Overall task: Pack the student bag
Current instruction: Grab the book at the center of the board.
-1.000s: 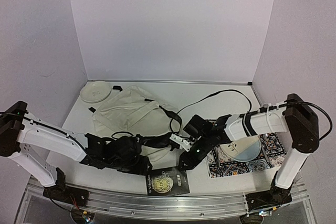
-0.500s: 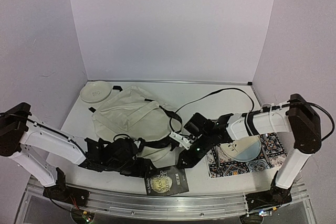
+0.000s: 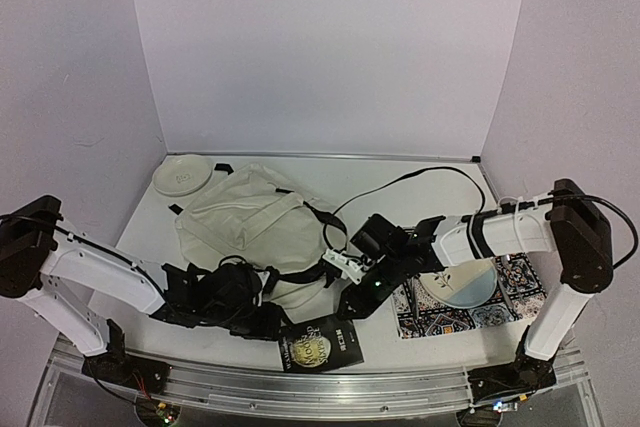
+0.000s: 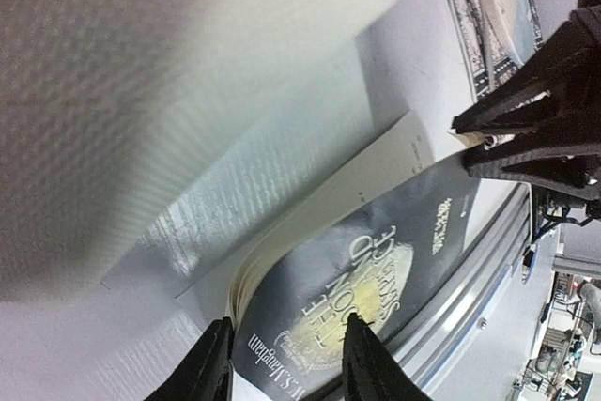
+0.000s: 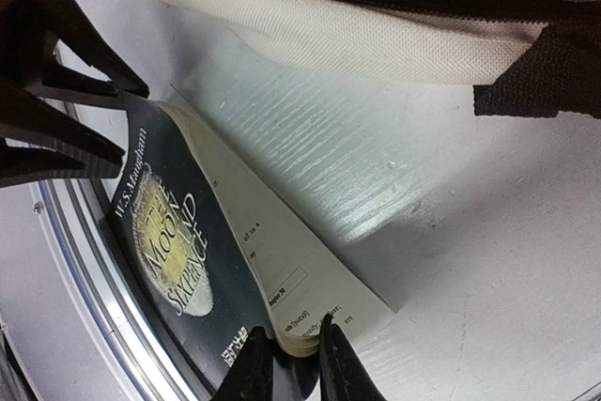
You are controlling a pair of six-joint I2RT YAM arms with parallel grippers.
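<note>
Book (image 3: pixel 320 344) tilted at near table (image 3: pixel 400 187) edge; bag (image 3: pixel 250 222) just beyond it, left of centre. Right gripper (image 5: pixel 293 361) clenched on one book corner. Left gripper (image 4: pixel 286 363) straddles the spine end; cannot tell if clamped. Judgement: secure both holds, then lift level toward the bag mouth.

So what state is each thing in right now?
book: partly open, tilted up on one edge
student bag: lying down, mouth apparently open
right claw: shut on the book's corner
left claw: straddling the book's end, grip unclear
white plate: upright, empty
</note>
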